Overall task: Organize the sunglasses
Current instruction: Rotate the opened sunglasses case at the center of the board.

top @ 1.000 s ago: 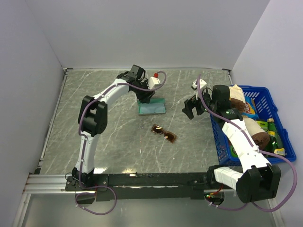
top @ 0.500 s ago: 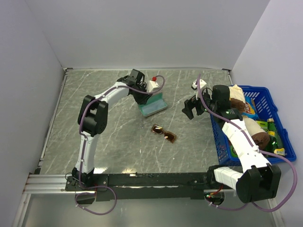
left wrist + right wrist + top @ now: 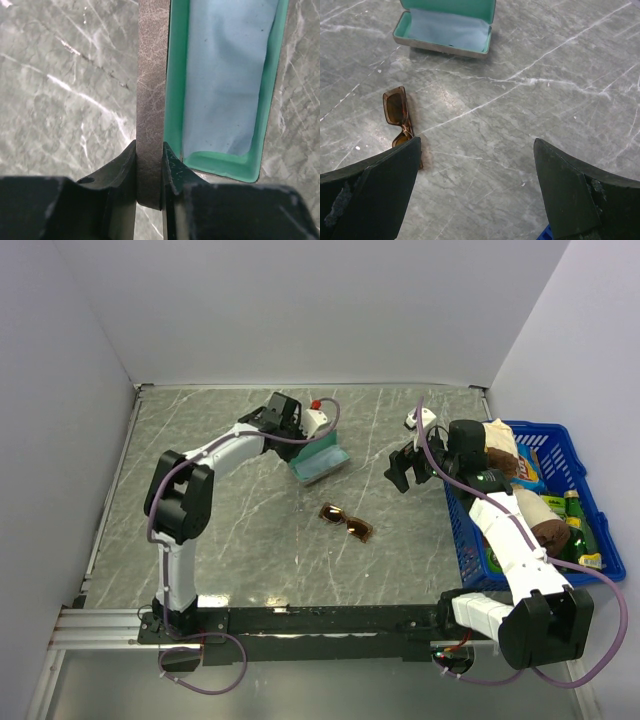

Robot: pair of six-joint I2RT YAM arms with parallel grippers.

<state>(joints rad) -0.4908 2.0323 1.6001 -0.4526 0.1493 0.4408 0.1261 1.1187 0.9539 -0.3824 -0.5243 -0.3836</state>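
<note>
The sunglasses (image 3: 348, 523), amber lenses in a thick brown frame, lie folded on the marble table in front of the case; they also show in the right wrist view (image 3: 398, 116). The grey-brown case (image 3: 320, 461) lies open, teal-lined, with the light blue cloth (image 3: 227, 75) inside. My left gripper (image 3: 296, 430) is shut on the case's grey lid (image 3: 151, 90), holding it upright. My right gripper (image 3: 402, 472) is open and empty, hovering right of the sunglasses. The case also shows in the right wrist view (image 3: 446, 30).
A blue basket (image 3: 555, 540) at the right edge holds bottles, a snack pack and brown-and-cream items. White walls enclose the table on the left, back and right.
My left arm has swung left and pulled back; the case lid it holds has stayed raised and the case has turned. The right arm and sunglasses have not moved.
</note>
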